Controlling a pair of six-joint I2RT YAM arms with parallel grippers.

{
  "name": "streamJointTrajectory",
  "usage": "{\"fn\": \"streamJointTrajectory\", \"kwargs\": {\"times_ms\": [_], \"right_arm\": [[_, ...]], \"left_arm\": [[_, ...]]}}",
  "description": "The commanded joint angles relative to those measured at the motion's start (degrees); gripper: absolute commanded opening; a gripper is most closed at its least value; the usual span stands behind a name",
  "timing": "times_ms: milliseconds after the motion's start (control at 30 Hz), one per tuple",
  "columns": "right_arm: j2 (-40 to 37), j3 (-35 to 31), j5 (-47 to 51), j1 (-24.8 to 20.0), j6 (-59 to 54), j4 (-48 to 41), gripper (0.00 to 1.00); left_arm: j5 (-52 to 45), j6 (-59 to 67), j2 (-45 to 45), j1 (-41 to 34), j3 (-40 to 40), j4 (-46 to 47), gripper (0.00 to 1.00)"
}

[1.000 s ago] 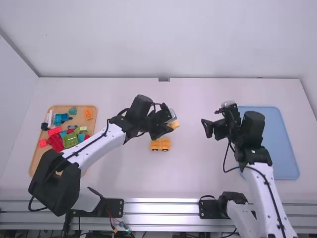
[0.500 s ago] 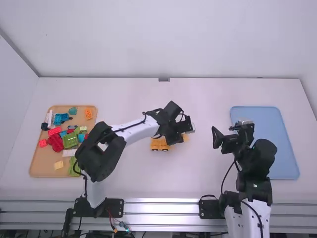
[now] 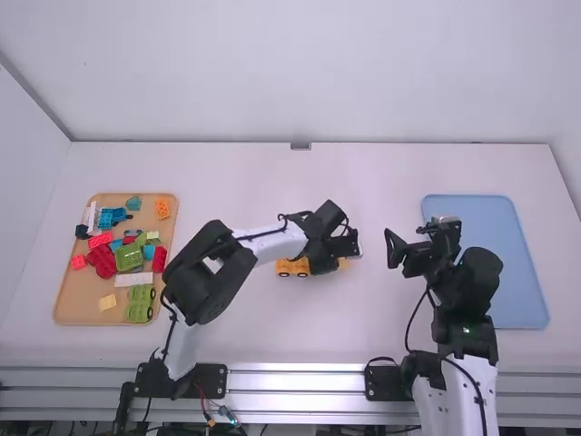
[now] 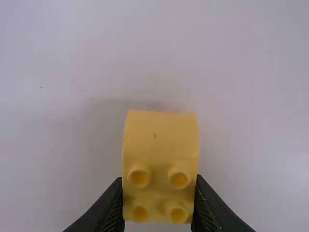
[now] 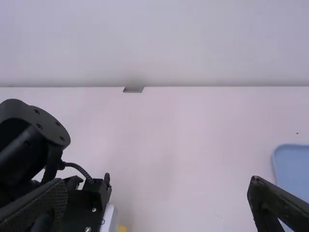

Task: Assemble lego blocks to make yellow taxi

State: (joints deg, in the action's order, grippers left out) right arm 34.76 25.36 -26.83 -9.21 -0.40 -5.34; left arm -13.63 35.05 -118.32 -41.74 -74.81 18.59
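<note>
Left tool [image 3: 341, 260] outside tray [image 3: 82, 300] of blocks [image 3: 130, 257]

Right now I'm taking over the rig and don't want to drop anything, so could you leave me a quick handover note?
Left end effector: shut on a yellow plastic block with a rounded end and studs.
Right end effector: open, holding nothing, between the work area and the pale blue tray.
Job's things: the yellow plastic car base with black wheels is on the table, beside the left end effector. Loose coloured bricks lie in the tan tray at the far left.
Done: the base is out on the table.
Left: the held block seems not yet on the base; probably fit it next.
</note>
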Motion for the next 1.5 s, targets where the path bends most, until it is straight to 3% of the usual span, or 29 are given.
{"fn": "streamJointTrajectory", "kwargs": {"times_ms": [0,100,167,200,567,667,767,1033,1333,1467], "right_arm": [[1.25,-0.63,-0.11,0.83,0.13,0.92,0.99],[2.75,-0.63,-0.13,1.46,-0.55,2.01,0.98],[3.50,-0.63,-0.11,1.36,-1.33,2.36,0.99],[3.78,-0.63,-0.15,1.33,-1.31,2.49,0.99],[8.13,-0.63,-4.24,1.42,-11.63,2.71,0.99],[14.49,-0.63,-16.20,1.79,-21.53,3.63,0.99],[20.85,-0.63,-22.03,3.15,-31.87,3.65,0.99],[39.30,-0.66,-27.17,9.55,-56.30,8.50,0.99],[50.90,-0.66,-23.58,12.50,-58.49,17.94,0.99],[55.80,-0.39,-22.86,13.46,-59.63,20.98,0.99]], "left_arm": [[0.20,1.01,-1.14,0.15,-0.79,-0.07,0.11],[0.22,3.04,-1.14,0.13,-0.81,-0.02,0.43],[0.17,3.82,-1.14,0.11,-0.79,-0.15,0.86],[0.13,3.78,-1.14,0.15,-0.79,-0.48,0.99],[-9.66,4.20,7.21,5.81,-0.79,1.95,0.99],[-18.40,11.98,11.19,9.92,-0.11,7.17,0.99],[-25.18,16.17,13.92,13.38,2.19,7.98,0.99],[-40.63,18.36,19.82,25.53,16.31,-3.10,0.99],[-46.01,16.92,19.87,34.47,25.33,-7.10,0.99],[-45.88,26.32,19.87,34.34,29.79,-10.82,0.99]]}}
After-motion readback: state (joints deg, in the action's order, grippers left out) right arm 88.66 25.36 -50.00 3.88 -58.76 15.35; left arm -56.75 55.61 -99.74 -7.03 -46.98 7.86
